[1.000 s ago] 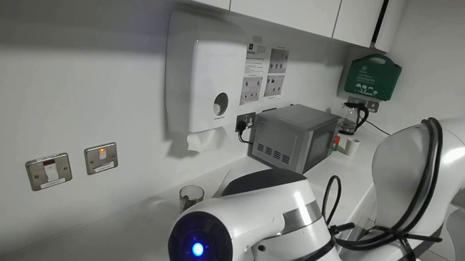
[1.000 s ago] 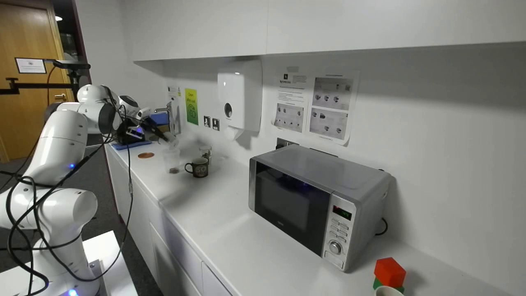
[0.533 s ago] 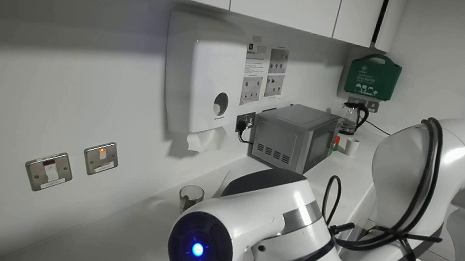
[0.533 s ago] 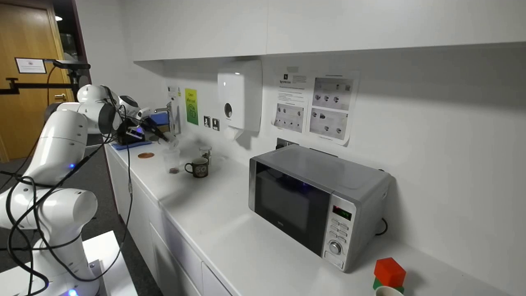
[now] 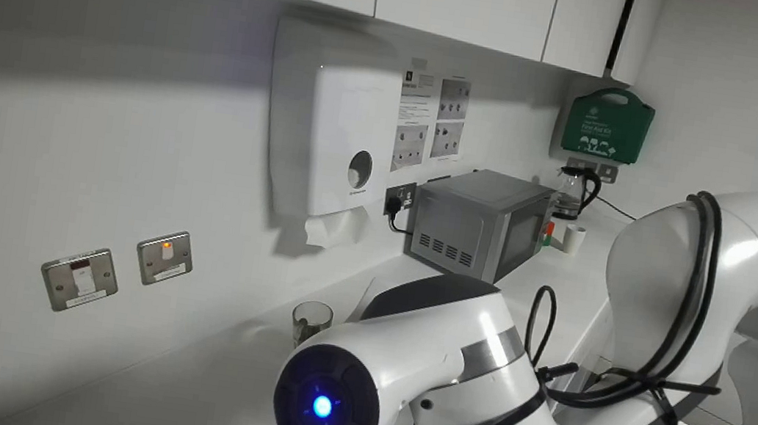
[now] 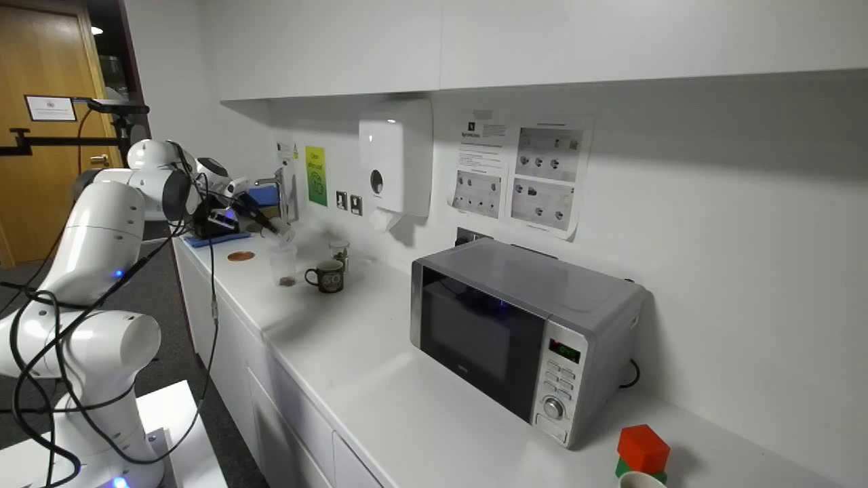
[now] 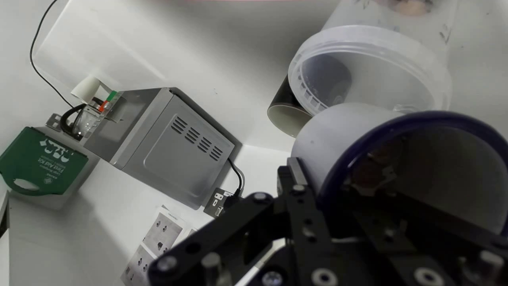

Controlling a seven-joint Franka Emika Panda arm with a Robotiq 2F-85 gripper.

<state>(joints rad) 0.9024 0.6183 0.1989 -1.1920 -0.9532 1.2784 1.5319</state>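
Claw point(image 7: 327, 188) clamped on wall of blue-rimmed cup point(image 7: 337, 131), just above translucent tub point(image 7: 373, 33); contact unclear. Step apparently: holding cup poised at tub; next move calls for steady grip. Dark mug point(image 7: 287, 99) beside tub; microwave point(image 7: 182, 147) well beyond tub.

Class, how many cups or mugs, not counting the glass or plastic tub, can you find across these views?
3: a blue-rimmed cup held by the gripper, a dark mug on the counter, and a white cup by the red block. The arm may hide others.
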